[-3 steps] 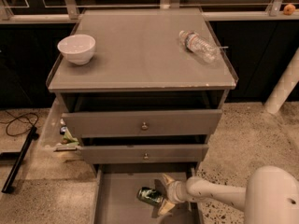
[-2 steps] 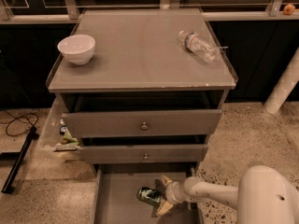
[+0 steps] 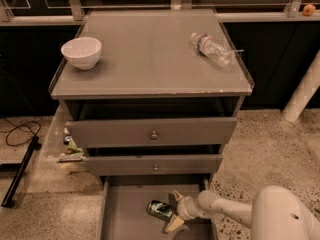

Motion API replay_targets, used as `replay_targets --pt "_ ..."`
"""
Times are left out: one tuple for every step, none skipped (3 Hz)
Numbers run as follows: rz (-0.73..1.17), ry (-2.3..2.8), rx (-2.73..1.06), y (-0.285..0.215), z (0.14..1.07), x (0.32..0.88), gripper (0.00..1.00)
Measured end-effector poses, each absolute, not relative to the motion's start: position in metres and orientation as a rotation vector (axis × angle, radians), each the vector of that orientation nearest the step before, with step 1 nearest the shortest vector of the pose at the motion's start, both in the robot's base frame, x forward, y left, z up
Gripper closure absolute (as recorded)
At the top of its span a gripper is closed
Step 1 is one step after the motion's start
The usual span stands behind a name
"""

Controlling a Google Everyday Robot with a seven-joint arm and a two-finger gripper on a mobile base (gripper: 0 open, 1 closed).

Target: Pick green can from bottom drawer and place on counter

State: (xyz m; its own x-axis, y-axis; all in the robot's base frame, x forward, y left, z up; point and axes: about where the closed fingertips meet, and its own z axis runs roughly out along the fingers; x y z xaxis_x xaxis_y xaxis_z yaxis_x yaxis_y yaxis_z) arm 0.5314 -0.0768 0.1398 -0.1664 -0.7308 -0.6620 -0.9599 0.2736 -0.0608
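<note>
Down in the bottom drawer [image 3: 125, 214], the green can [image 3: 160, 210] lies on its side, same spot as a second ago. Gripper [image 3: 174, 211] sits at its 3 o'clock, fingers spread wide either side of the can's end, arm barely shifted. Counter [image 3: 150, 64]: bowl [image 3: 81, 51] at 10 o'clock, bottle [image 3: 212, 48] at 2.

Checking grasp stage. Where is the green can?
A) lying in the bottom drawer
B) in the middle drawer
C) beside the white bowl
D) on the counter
A: the green can lies on the bottom drawer floor, with the gripper open right beside it.
</note>
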Motion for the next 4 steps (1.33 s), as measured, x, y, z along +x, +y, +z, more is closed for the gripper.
replay_targets --pt "0.569 1.991 -1.449 -0.076 0.131 0.53 0.0" --pt "0.61 2.033 -1.384 -0.069 0.114 0.523 0.0" --pt "0.61 2.033 -1.384 -0.069 0.114 0.523 0.0" --pt "0.61 2.033 -1.384 -0.069 0.114 0.522 0.19"
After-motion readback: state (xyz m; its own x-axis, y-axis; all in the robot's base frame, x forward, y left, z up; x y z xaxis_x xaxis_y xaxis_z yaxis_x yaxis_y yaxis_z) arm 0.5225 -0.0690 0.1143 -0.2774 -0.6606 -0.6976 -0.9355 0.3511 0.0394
